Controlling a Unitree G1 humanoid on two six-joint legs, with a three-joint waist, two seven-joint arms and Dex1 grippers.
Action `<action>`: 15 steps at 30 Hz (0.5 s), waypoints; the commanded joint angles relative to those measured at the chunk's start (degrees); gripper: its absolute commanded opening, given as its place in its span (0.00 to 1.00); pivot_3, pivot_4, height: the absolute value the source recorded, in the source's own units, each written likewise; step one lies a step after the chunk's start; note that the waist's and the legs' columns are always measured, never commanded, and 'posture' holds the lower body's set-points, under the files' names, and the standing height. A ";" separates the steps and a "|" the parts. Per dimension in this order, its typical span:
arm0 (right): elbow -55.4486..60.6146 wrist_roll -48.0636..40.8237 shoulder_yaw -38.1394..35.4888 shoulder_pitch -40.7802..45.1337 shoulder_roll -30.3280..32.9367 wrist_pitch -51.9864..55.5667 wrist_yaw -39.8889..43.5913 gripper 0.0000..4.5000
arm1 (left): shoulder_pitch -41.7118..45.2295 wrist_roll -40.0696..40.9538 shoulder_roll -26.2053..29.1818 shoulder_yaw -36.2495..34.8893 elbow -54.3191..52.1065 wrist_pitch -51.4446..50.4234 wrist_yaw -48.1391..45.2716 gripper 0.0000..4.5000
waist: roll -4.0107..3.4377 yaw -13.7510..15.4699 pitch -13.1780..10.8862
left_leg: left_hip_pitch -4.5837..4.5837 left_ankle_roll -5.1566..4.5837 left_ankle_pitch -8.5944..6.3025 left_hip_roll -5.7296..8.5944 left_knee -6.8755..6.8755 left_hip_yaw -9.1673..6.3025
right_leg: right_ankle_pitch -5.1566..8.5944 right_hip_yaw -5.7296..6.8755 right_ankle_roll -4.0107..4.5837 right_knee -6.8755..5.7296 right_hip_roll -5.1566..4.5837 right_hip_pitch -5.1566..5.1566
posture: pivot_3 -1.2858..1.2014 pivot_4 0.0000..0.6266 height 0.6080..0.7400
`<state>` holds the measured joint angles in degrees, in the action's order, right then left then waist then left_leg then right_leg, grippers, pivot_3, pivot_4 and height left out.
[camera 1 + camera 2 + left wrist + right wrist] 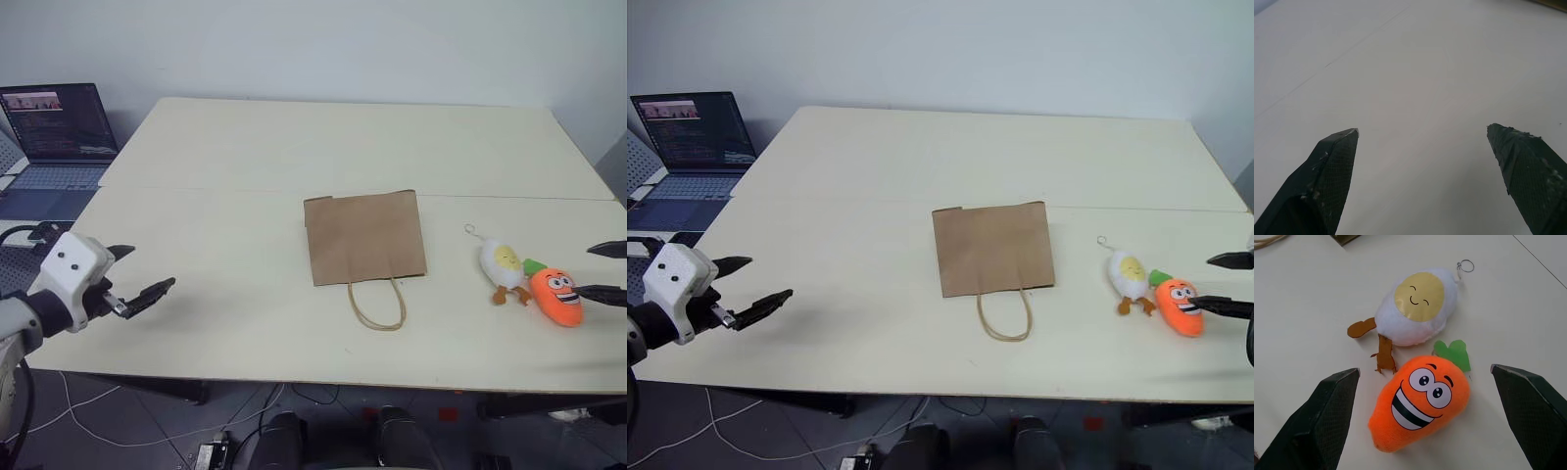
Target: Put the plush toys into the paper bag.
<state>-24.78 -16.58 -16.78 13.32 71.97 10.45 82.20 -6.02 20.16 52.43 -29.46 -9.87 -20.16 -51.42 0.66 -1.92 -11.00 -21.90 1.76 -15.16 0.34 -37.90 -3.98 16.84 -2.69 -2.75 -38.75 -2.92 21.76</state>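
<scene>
At the left, the left gripper (132,277) hangs wide open over the bare cream table (245,294), idle. The flat brown kraft paper bag (364,237) lies mid-table, unprinted. Right of it sit the white egg plush (502,264) and orange carrot plush (1418,404); the right gripper (1425,382), spread wide, seems lined up on the carrot.

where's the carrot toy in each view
Left eye view: carrot toy at far right, beside the egg toy.
Right eye view: far right again.
Right wrist view: low centre, below the egg.
Left wrist view: bare table.
Shared landmark: the egg toy.
</scene>
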 commanded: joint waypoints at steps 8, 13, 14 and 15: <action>-1.15 -0.22 -1.77 0.22 1.13 -2.39 -0.11 1.00 | 1.45 2.63 -0.66 -1.21 -0.74 1.57 -1.36 1.00 | 0.00 -0.01 0.00 | 0.00 0.00 0.00 0.00 -0.01 0.01 | 0.00 -0.01 0.00 0.00 0.00 0.00 | 0.52 0.24 1.00; -1.18 -0.24 -1.78 0.75 0.96 -2.69 -0.90 1.00 | 0.59 2.34 -0.19 -0.73 1.08 3.82 -3.90 1.00 | 0.00 -0.02 0.00 | 0.01 0.00 0.00 0.00 0.00 0.02 | 0.00 -0.01 0.00 -0.01 0.00 0.00 | 0.52 0.24 1.00; -1.00 -0.27 -1.79 0.73 0.93 -2.63 -1.10 1.00 | 0.20 2.18 0.00 -0.35 1.26 4.11 -4.63 1.00 | 0.00 -0.04 0.00 | 0.01 0.00 0.00 0.00 -0.01 0.04 | 0.00 -0.01 0.00 0.00 0.00 0.00 | 0.52 0.24 1.00; -0.53 -0.38 -1.85 0.51 0.92 -2.46 -1.21 1.00 | 0.01 1.96 0.05 0.01 1.20 4.49 -4.99 1.00 | 0.00 -0.06 0.00 | 0.01 0.00 0.00 0.00 -0.01 0.05 | 0.00 -0.01 0.00 0.00 0.00 0.00 | 0.52 0.24 1.00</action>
<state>-26.25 -16.55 -16.78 13.22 71.96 8.20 81.14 -5.93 22.36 51.55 -29.42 -8.40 -17.00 -55.53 0.66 -1.98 -11.00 -21.89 1.76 -15.16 0.33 -37.90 -3.92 16.84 -2.71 -2.75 -38.76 -2.91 21.76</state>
